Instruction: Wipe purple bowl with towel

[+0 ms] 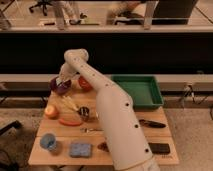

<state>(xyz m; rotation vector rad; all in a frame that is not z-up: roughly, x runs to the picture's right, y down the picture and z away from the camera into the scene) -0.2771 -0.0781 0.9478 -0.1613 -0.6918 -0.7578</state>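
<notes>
The purple bowl sits at the far left of the wooden table, next to the red-orange bowl. My white arm reaches from the front up over the table and bends down at the far left. My gripper hangs right over the purple bowl, at its rim. A small whitish patch at the gripper's tip, over the bowl, looks like the towel. I cannot make out its outline against the gripper.
A green tray stands at the back right. An apple, a yellowish piece, an orange-red item, a metal cup, a blue cup, a blue sponge and two dark items lie on the table.
</notes>
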